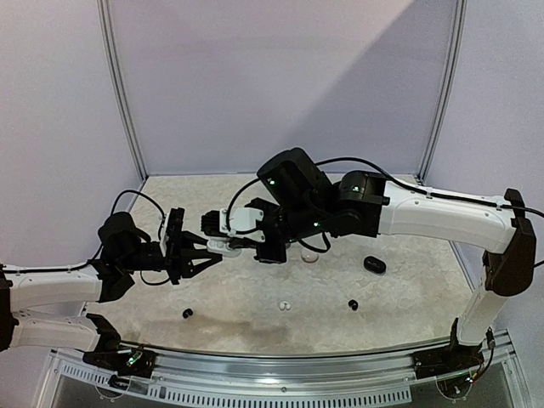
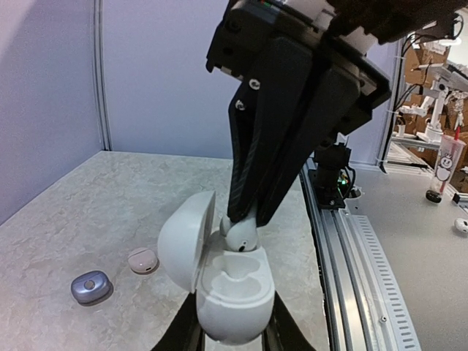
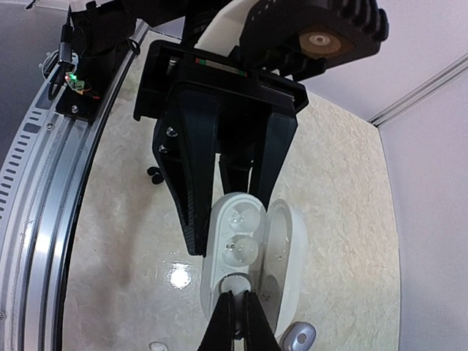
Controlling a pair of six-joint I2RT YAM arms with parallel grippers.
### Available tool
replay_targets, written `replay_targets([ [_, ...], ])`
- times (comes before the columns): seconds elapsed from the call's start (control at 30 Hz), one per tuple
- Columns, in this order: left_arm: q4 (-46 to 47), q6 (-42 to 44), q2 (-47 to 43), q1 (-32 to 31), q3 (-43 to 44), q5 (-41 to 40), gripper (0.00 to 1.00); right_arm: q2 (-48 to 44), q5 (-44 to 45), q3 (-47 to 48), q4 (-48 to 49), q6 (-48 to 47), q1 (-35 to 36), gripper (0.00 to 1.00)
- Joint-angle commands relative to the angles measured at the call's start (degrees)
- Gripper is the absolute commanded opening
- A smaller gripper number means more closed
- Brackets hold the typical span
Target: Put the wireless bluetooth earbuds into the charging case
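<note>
My left gripper (image 1: pixel 208 252) is shut on an open white charging case (image 2: pixel 234 292) and holds it above the table, with the lid (image 2: pixel 183 241) swung to the left. In the left wrist view its fingers (image 2: pixel 285 338) flank the case. My right gripper (image 3: pixel 235 303) is shut on a small white earbud (image 3: pixel 235 281). It holds the earbud (image 2: pixel 240 235) at the socket in the case's far end; only the near socket looks bare. The case (image 3: pixel 238 234) and its lid (image 3: pixel 287 248) also show in the right wrist view. In the top view the right gripper (image 1: pixel 246 242) meets the case (image 1: pixel 221 246).
On the table lie a pink case (image 2: pixel 142 259), a bluish case (image 2: pixel 90 287), a black case (image 1: pixel 374 264), two black earbuds (image 1: pixel 188 314) (image 1: pixel 352 303) and a white earbud (image 1: pixel 285 304). A metal rail (image 2: pixel 351 256) runs along the table's near edge.
</note>
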Motion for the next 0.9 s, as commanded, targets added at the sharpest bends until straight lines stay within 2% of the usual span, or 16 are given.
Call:
replay_targets([
  [0.0, 2.9, 1.0, -0.2, -0.7, 0.6, 1.4, 0.00, 1.8, 1.5, 0.6, -2.7, 0.1, -0.5, 0.02],
  [0.13, 3.2, 1.3, -0.3, -0.7, 0.5, 1.7, 0.00, 2.4, 1.8, 0.7, -1.7, 0.6, -0.5, 0.16],
  [0.23, 3.2, 1.4, -0.2, -0.7, 0.5, 1.8, 0.00, 2.5, 2.1, 0.6, -1.3, 0.9, -0.5, 0.20],
  [0.53, 3.3, 1.6, -0.2, -0.7, 0.2, 1.8, 0.00, 0.7, 1.7, -0.1, -0.7, 1.7, -0.5, 0.21],
  [0.87, 3.0, 1.8, -0.3, -0.7, 0.0, 1.7, 0.00, -2.3, -4.0, -1.4, 0.0, 3.6, -1.2, 0.22],
])
